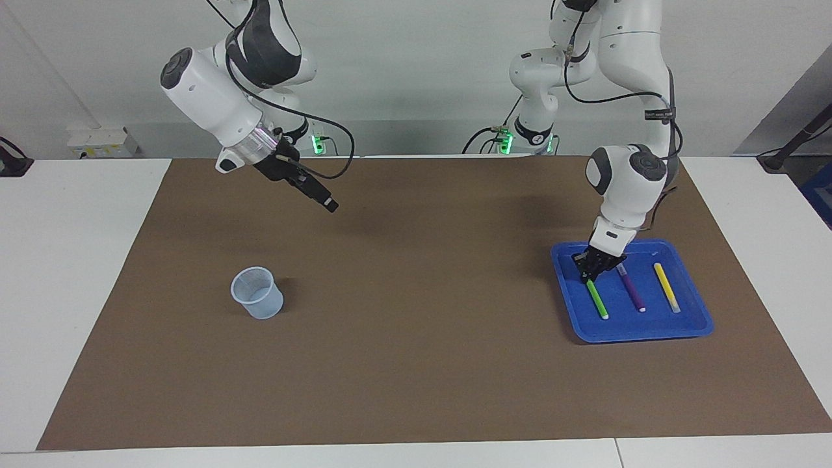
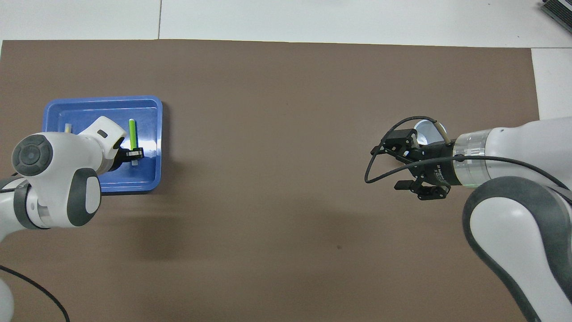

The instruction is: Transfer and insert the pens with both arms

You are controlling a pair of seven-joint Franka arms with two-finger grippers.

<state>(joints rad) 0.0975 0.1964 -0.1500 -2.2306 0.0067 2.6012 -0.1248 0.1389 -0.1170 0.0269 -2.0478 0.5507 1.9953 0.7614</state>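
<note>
Black fingers of the left gripper [image 1: 590,271] are closed on the lime green pen [image 1: 597,298] at the end nearer the robots, low inside the blue tray [image 1: 643,328]. The pen's white tip points away from the robots; whether the barrel has left the tray floor cannot be told from either view. Purple pen [image 1: 630,290] lies just beside the gripper, parallel to the green one, and the yellow pen [image 1: 666,286] lies past it, toward the tray's outer wall; both are apart from the fingers. All three sit in the tray at the left arm's end of the surface [image 1: 416,364].

Handling, as a judgement: such a pen is light, stiff and smooth-sided, so a round barrel may roll or pivot between flat pads. An end grip leaves the long free part to droop or swing, yet it also leaves length for the other arm to take.

Right gripper [image 1: 322,195] hangs with its fingers apart above bare brown mat, well clear of everything. The translucent cup [image 1: 257,292] stands upright at the right arm's end, empty as far as can be seen, well apart from the tray.
</note>
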